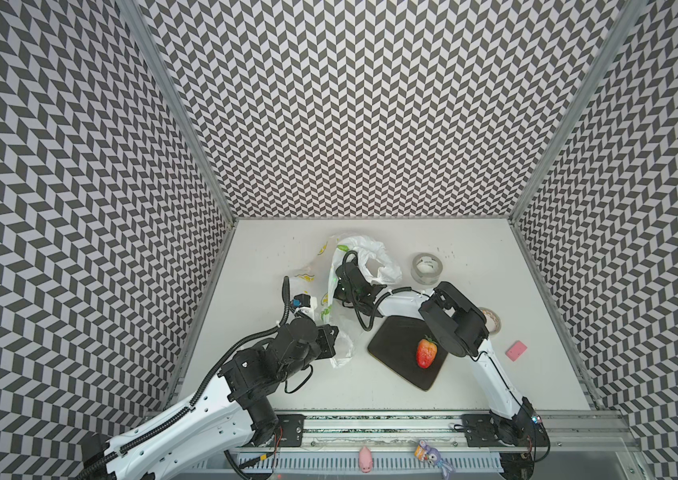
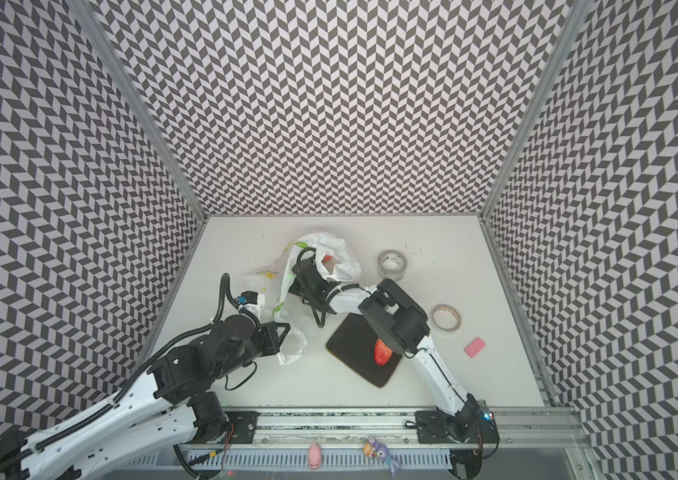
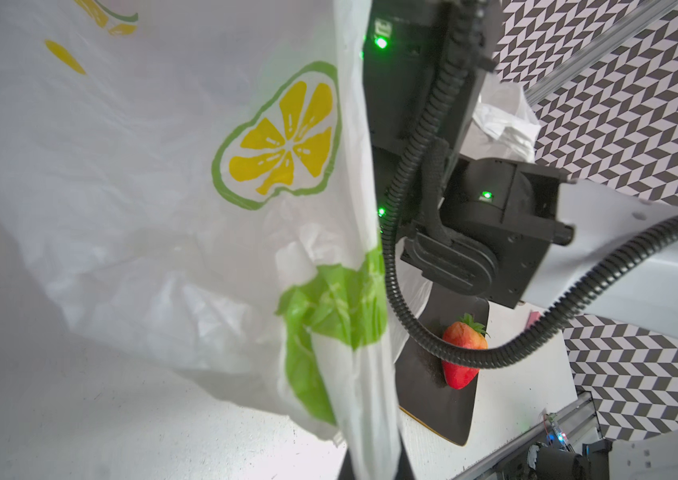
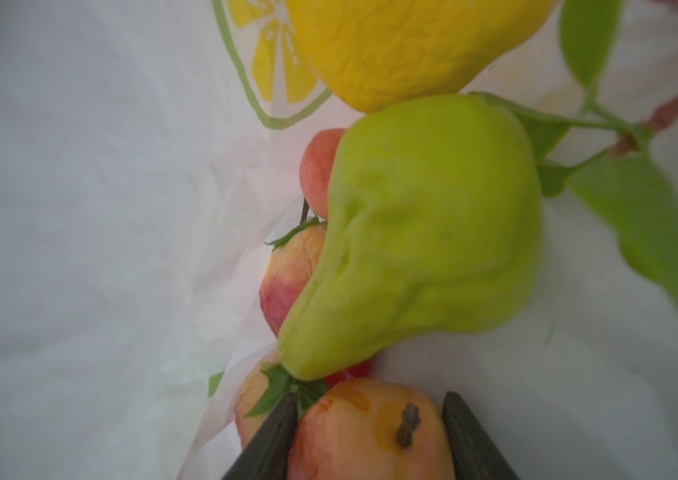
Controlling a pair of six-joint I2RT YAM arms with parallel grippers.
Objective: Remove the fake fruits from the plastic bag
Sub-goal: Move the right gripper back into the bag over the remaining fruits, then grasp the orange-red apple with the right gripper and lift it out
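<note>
Left fingers (image 3: 407, 469) pinch the plastic bag (image 3: 142, 187); right fingers (image 4: 270, 440), inside, clamp the round red fruit (image 4: 366, 436), green pear (image 4: 432, 228) just beyond.

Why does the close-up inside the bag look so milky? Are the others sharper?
Right wrist view: light filters through the plastic bag, so no hard shadows; green pear fairly sharp, leaves smeared. Left wrist view: near bag soft, strawberry crisper. Both top views: sharp, walls splayed.
</note>
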